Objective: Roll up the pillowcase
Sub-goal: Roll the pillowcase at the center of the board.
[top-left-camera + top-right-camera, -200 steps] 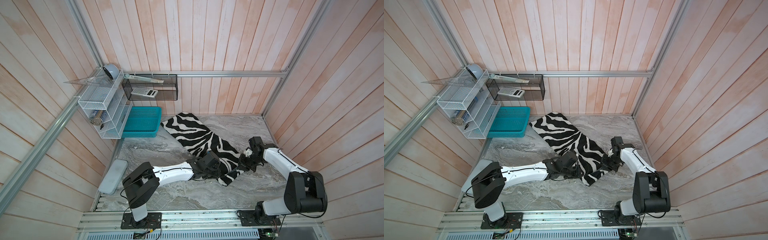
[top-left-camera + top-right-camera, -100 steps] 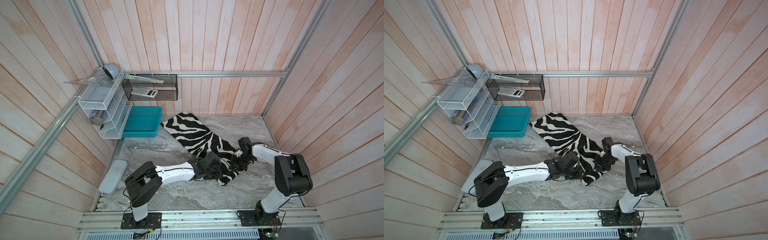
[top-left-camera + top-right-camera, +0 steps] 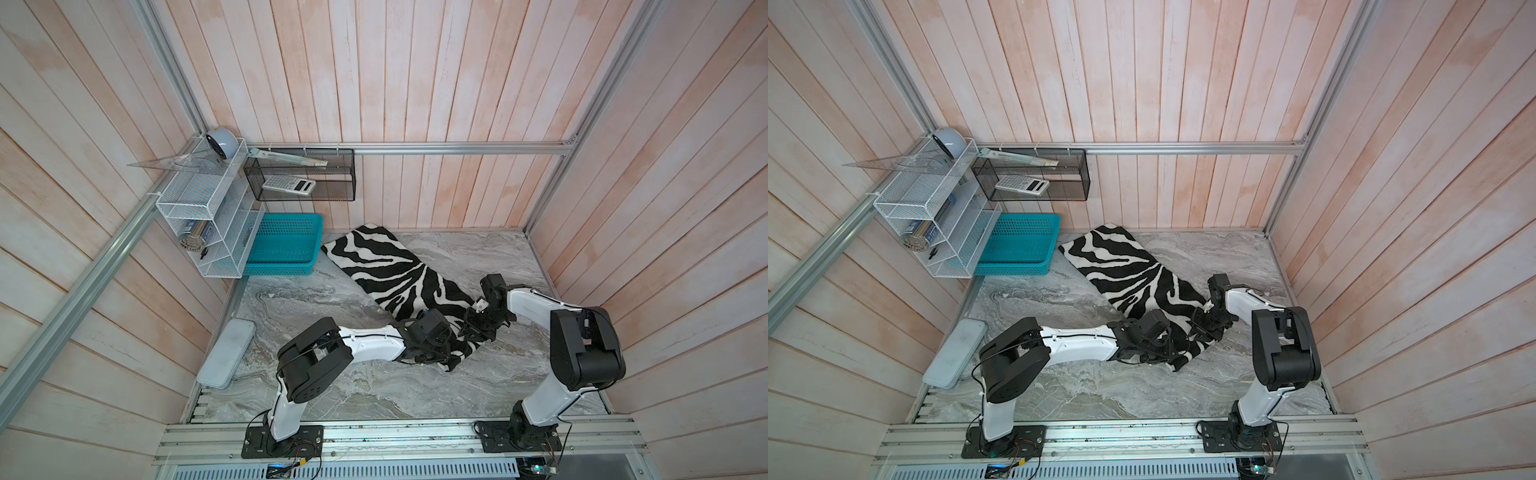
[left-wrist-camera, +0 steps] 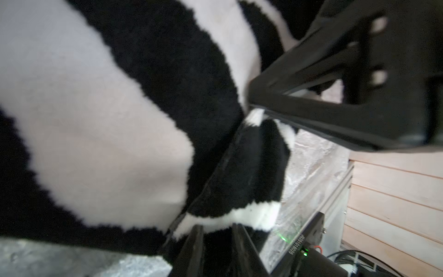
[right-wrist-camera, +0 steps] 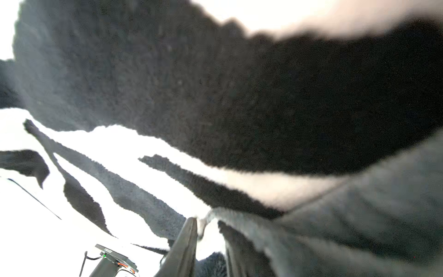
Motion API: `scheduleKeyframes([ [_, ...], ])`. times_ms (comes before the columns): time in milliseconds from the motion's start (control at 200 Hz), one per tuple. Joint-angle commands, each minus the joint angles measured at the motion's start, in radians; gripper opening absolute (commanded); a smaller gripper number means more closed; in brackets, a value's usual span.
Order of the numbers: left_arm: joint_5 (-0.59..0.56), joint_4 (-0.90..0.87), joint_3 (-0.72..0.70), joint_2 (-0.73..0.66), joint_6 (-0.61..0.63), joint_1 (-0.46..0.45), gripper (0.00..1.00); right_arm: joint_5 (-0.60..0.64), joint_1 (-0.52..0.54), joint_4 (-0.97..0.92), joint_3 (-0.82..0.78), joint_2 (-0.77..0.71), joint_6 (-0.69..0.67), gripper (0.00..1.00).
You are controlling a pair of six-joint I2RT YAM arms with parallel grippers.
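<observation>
The zebra-striped pillowcase (image 3: 374, 266) (image 3: 1113, 262) lies diagonally on the marble table, from the teal basket toward the front right. Both grippers meet at its near end. My left gripper (image 3: 446, 351) (image 4: 219, 227) is closing on a black plush fold of the pillowcase (image 4: 107, 120) at that end. My right gripper (image 3: 473, 330) (image 5: 207, 223) stands slightly open over the stripes. A turned-up strip of the pillowcase's dark grey underside (image 5: 359, 227) drapes over one of its fingers. The right gripper's fingers (image 4: 311, 91) show close by in the left wrist view.
A teal basket (image 3: 286, 245) sits at the back left under a white wire shelf (image 3: 208, 224). A black mesh box (image 3: 299, 178) holding a calculator hangs on the back wall. A flat grey case (image 3: 226, 353) lies at the front left. Wooden walls close in on three sides.
My right gripper moved inward from the pillowcase's right edge onto its near end, and its jaws parted from shut. The right arm's elbow rose. The left arm also moved, lowering its gripper.
</observation>
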Motion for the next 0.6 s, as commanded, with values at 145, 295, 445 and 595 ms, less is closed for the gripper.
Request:
scheduleKeyframes([
  [145,-0.039,-0.101,0.045,0.071,0.000,0.017,0.25,-0.003,-0.031,0.003,0.006,-0.052,0.003,0.33],
  [295,-0.025,-0.122,0.041,0.088,-0.003,0.020,0.25,-0.033,-0.073,-0.043,-0.016,-0.204,0.023,0.48],
  [445,-0.012,-0.121,0.015,0.088,-0.015,0.033,0.24,0.012,-0.106,-0.126,-0.084,-0.348,0.016,0.52],
  [595,-0.007,-0.102,-0.014,0.079,-0.031,0.041,0.23,-0.005,-0.110,-0.130,-0.182,-0.387,0.016,0.51],
])
